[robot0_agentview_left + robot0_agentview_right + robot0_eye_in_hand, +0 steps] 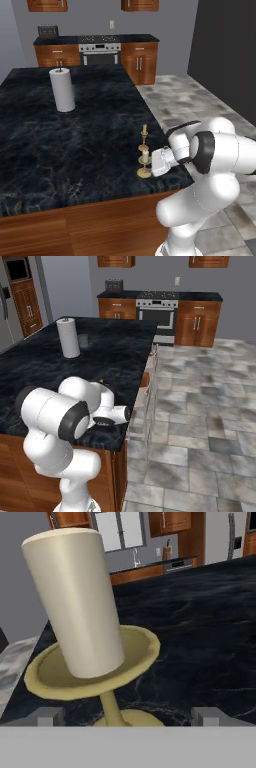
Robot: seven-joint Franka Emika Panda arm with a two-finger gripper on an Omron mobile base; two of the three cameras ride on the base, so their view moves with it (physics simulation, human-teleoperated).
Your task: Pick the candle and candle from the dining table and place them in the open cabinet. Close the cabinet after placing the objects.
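Candle no. 1, the short fat candle (75, 602) on its brass dish, sits near the edge of the dining table (75, 145), w/ the thin candle (144, 131) just behind. Claw (127, 714) is wide open & right up close, holding nothing; I think it's step 1, so next it should slide around & squeeze. Paper roll (62, 90) stands far off on the dark top, stove (100, 49) at the back.
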